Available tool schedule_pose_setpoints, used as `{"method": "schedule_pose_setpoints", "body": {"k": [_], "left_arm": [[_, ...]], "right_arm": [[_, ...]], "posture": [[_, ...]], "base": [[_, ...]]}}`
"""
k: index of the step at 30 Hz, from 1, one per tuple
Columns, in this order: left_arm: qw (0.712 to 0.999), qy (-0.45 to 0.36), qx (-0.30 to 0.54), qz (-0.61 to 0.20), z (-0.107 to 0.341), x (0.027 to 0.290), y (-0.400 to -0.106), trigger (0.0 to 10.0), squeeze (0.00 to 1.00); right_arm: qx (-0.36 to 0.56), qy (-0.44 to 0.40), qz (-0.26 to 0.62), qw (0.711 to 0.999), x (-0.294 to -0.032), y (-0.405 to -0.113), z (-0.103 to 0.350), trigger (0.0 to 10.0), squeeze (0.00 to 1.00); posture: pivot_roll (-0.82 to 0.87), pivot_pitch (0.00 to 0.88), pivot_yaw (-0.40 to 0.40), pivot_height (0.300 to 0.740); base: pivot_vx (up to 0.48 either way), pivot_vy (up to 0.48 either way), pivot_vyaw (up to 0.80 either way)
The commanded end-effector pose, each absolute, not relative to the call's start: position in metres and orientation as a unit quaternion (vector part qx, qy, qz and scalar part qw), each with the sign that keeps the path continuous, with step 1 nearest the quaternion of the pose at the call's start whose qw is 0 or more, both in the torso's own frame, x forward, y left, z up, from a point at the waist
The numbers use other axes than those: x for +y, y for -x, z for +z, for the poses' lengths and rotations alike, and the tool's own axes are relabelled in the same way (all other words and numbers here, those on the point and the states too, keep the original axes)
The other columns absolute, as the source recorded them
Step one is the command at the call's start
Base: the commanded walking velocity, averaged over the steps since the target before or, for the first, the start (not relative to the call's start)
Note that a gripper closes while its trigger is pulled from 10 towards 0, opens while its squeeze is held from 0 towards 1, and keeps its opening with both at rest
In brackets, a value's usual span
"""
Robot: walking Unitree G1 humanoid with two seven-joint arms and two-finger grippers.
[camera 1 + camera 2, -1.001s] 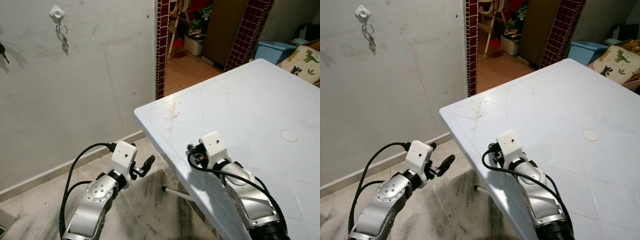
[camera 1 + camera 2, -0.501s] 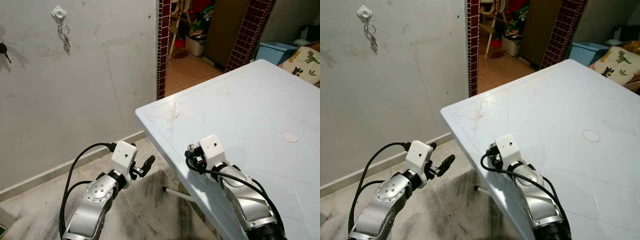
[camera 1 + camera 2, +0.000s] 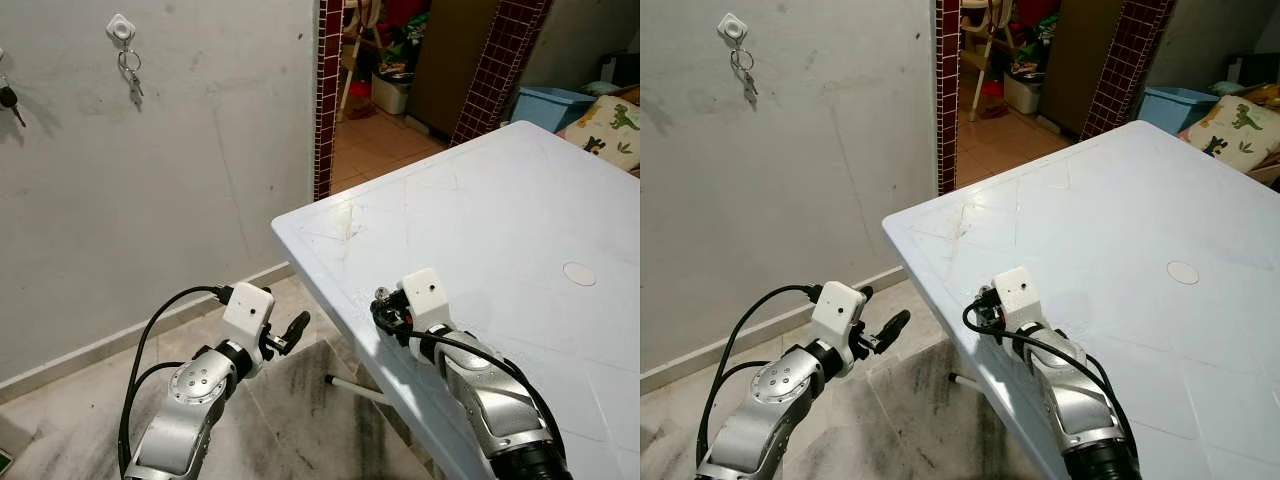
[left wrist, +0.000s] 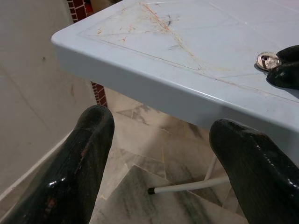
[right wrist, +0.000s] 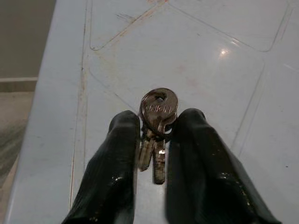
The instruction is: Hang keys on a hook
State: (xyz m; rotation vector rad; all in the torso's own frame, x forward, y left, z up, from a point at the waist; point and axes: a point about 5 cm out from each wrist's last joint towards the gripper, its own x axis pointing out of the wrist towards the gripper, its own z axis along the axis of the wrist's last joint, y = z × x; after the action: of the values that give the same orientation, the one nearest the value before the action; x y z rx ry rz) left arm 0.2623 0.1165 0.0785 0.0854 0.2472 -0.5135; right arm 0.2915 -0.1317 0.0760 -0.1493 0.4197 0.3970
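Observation:
A small bunch of metal keys (image 5: 158, 122) lies on the white table (image 3: 480, 200) close to its near-left edge. My right gripper (image 3: 385, 310) rests on the table there, its two black fingers (image 5: 122, 154) pressed against either side of the keys. The keys (image 4: 266, 59) also show from the left wrist, beside a right fingertip (image 4: 286, 71). My left gripper (image 3: 291, 331) hangs open just off the table edge, over the floor. High on the wall is a white hook (image 3: 121, 28) with another set of keys (image 3: 131, 72) hanging from it.
A second dark key (image 3: 8, 98) hangs at the wall's far left. A brick-framed doorway (image 3: 400, 90) opens behind the table's far corner. A blue tub (image 3: 550, 100) and a dinosaur cushion (image 3: 612, 125) sit at the back right. A white table leg (image 3: 355, 388) crosses the tiled floor.
My right wrist has shifted slightly left along the table edge, with its fingers drawn in around the keys. The left arm has stayed put.

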Motion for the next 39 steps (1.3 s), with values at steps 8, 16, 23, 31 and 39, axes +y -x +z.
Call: {"method": "schedule_pose_setpoints", "body": {"k": [8, 16, 23, 31, 39], "left_arm": [[0.942, -0.042, 0.123, -0.309, 0.08, 0.11, -0.259, 10.0, 0.0], [0.925, -0.051, 0.136, -0.351, 0.077, 0.106, -0.257, 10.0, 0.0], [0.921, -0.057, 0.14, -0.359, 0.076, 0.106, -0.258, 10.0, 0.0], [0.919, -0.057, 0.142, -0.363, 0.076, 0.106, -0.259, 10.0, 0.0], [0.918, -0.058, 0.142, -0.365, 0.076, 0.105, -0.26, 10.0, 0.0]], "right_arm": [[0.262, 0.049, 0.169, 0.949, -0.144, -0.288, 0.058, 0.0, 0.0], [0.254, 0.048, 0.163, 0.952, -0.144, -0.29, 0.06, 0.0, 0.0], [0.211, 0.038, 0.142, 0.966, -0.147, -0.3, 0.074, 0.0, 0.0], [0.127, 0.061, 0.166, 0.976, -0.135, -0.317, 0.106, 0.0, 0.0], [0.075, 0.027, 0.173, 0.982, -0.125, -0.329, 0.128, 0.0, 0.0]], "posture": [[0.02, 0.011, -0.021, 0.74], [0.02, 0.01, -0.016, 0.74], [0.02, 0.008, -0.012, 0.74], [0.02, 0.005, -0.01, 0.74], [0.02, 0.0, -0.011, 0.74]], "base": [[0.0, 0.0, 0.0], [0.0, 0.0, 0.0], [0.0, 0.0, 0.0], [0.0, 0.0, 0.0], [0.0, 0.0, 0.0]]}}
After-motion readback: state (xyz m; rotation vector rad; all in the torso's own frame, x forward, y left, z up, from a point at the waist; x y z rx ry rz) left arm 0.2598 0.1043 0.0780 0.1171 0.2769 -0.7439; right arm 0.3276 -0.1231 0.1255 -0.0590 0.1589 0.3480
